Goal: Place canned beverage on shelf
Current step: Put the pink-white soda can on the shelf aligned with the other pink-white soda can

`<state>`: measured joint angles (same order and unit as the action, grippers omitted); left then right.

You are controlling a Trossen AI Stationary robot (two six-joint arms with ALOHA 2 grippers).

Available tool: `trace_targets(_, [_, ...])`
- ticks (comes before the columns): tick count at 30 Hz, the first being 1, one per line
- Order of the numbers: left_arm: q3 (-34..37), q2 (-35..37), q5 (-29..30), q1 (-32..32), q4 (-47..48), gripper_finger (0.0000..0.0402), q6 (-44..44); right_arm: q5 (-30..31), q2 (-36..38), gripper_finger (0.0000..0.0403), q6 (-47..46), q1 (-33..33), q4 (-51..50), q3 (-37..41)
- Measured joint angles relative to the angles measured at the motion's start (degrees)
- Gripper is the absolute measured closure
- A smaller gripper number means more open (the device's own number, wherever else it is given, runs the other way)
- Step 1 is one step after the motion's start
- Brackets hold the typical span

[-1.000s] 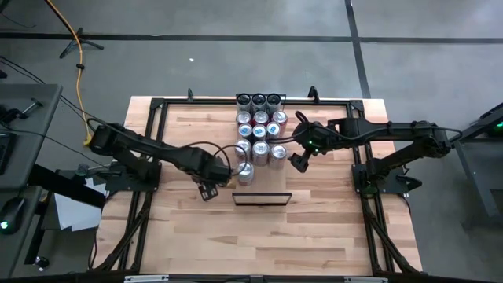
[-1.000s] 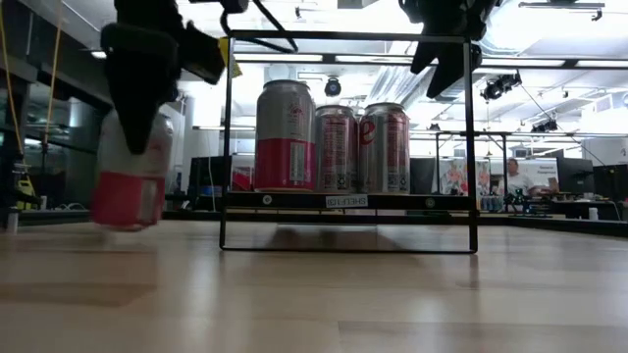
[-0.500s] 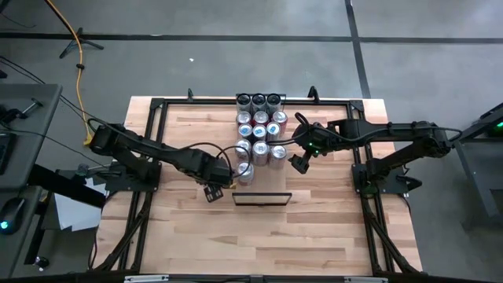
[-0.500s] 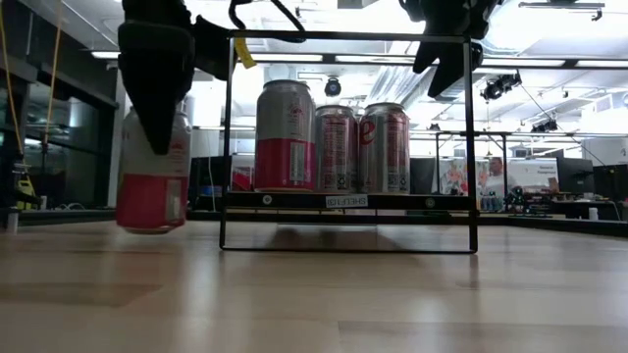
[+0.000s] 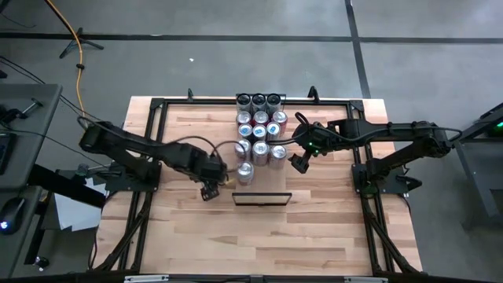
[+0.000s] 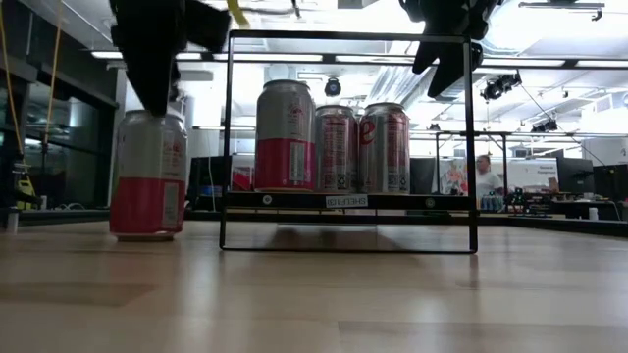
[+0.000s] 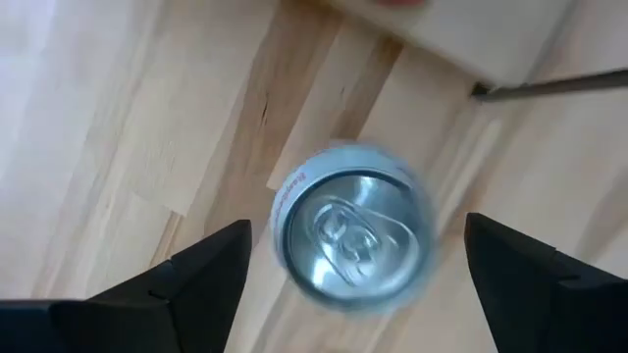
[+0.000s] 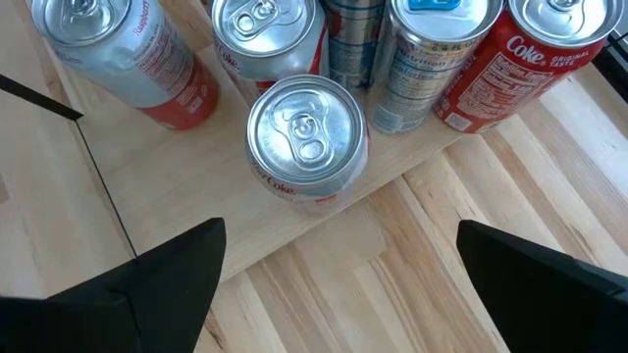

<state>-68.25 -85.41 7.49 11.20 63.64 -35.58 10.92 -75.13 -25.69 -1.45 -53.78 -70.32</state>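
High view: left gripper open, gripping nothing, above freed can by shelf.
Low view: can upright on tabletop.
Right wrist view: right gripper open, empty; readable "Coke".

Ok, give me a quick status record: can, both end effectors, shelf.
can: upright on the table, beside the shelf, not on it
left end effector: open, above the can, fingers clear of it
right end effector: open, empty, hovering over the shelf's right side
shelf: holds a cluster of upright cans
task: not done for this can
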Motion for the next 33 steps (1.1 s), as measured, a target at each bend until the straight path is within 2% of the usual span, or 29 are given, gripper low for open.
trace_targets(4, [0.0, 8.3, 2.6, 0.3, -0.5, 0.0092, -4.0, 0.0, 0.0, 0.0013, 0.0, 0.0, 0.1, 0.0])
trace_targets(8, [2.8, 18.1, 15.3, 5.2, -3.8, 0.0092, -10.1, 0.0, 0.0, 0.0013, 0.1, 0.0, 0.7, 0.0])
trace_targets(11, [10.8, 24.9, 20.2, 11.0, -8.8, 0.0092, -15.9, -0.1, 0.0, 0.0013, 0.1, 0.0, 0.7, 0.0])
trace_targets(16, [26.7, 31.5, 20.8, 21.6, -18.4, 0.0092, -27.2, -0.5, 0.0, 0.0013, 0.0, 0.0, 0.7, 0.0])
trace_targets(19, [33.6, 31.8, 24.0, 25.8, -25.7, 0.0092, -31.1, -0.5, 0.0, 0.0013, 0.0, 0.0, 0.7, 0.0])
trace_targets(22, [37.6, 29.8, 27.7, 27.7, -32.2, 0.0092, -31.6, -0.5, 0.0, 0.0013, -0.4, 0.0, 0.8, 0.0])
trace_targets(30, [40.5, 21.5, 38.8, 27.3, -41.0, 0.0092, -19.6, 0.7, 0.0, 0.0013, -1.1, 0.0, 0.9, 0.0])
trace_targets(33, [40.5, 19.5, 39.7, 26.6, -44.5, 0.0092, -18.1, 0.7, 0.0, 0.0013, -1.1, 0.0, 0.9, 0.0])
